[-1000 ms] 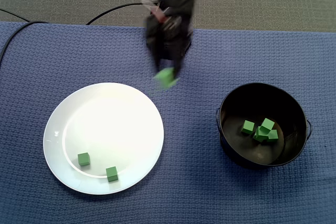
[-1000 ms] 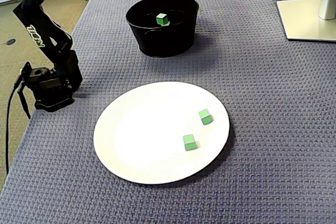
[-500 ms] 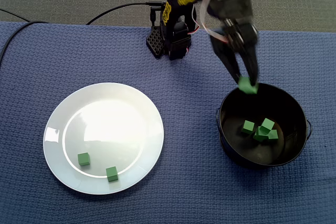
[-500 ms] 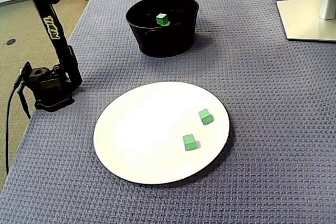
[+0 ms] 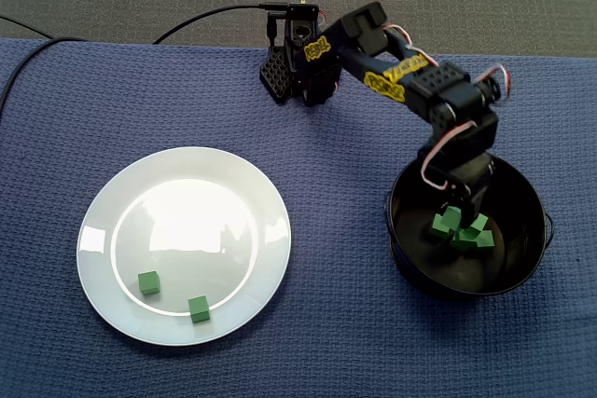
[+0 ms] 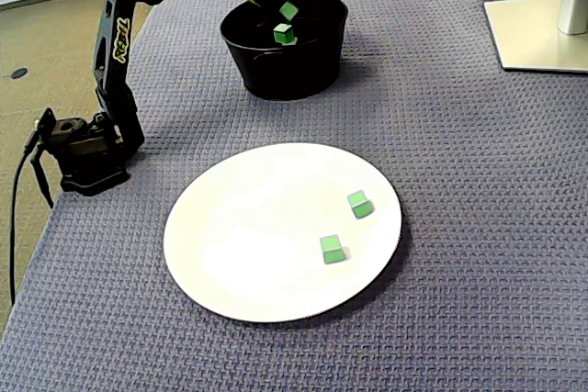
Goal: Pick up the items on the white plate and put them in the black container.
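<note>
Two green cubes [image 5: 148, 282] on white plate [image 5: 187, 221], left in a fixed view; dips gripper [image 5: 455, 213] into black container [image 5: 522, 184] at right; jaws closed on a green cube.

I've got two small green cubes [image 5: 148, 282] lying flat near the lower edge of the round white plate [image 5: 187, 221], a little apart. The black container [image 5: 524, 266] stands upright, with a cluster of more cubes [image 5: 464, 232] inside.

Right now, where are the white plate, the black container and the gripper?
white plate [image 5: 187, 230]: a fixed view, bare middle.
black container [image 6: 285, 71]: a fixed view, front outer wall.
gripper [image 6: 288, 8]: a fixed view, between the fingertips, at the green cube [image 6: 288, 12] they hold.
</note>
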Controlling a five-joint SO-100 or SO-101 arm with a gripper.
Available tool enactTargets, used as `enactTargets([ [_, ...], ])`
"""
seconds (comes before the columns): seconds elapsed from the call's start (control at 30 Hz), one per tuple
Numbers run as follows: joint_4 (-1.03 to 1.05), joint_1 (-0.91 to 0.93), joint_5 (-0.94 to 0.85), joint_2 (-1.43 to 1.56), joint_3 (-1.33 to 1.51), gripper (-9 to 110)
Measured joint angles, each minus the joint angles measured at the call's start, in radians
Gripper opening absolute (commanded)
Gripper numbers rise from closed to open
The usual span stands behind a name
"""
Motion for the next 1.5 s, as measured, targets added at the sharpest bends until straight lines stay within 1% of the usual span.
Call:
enactTargets([
  [0.03,-0.002,0.0,0.006,-0.003,0.003,25],
  [0.07,-0.003,0.003,0.015,-0.003,0.006,30],
  [0.13,-0.002,0.008,0.037,-0.003,0.006,36],
  [0.2,0.018,0.008,0.051,-0.003,0.006,38],
  [0.37,0.087,0.006,0.044,0.04,-0.029,38],
  [0.5,0.147,0.086,0.012,0.192,-0.074,37],
  [0.63,0.178,0.29,-0.014,0.35,-0.098,37],
  [0.83,0.127,0.733,-0.11,0.431,-0.066,37],
  [0.97,0.095,0.965,-0.249,0.353,-0.064,36],
  [1.1,0.043,1.081,-0.347,0.184,-0.066,35],
  [1.27,-0.021,1.135,-0.423,-0.031,-0.107,35],
  [1.5,-0.11,1.158,-0.543,-0.21,-0.135,34],
])
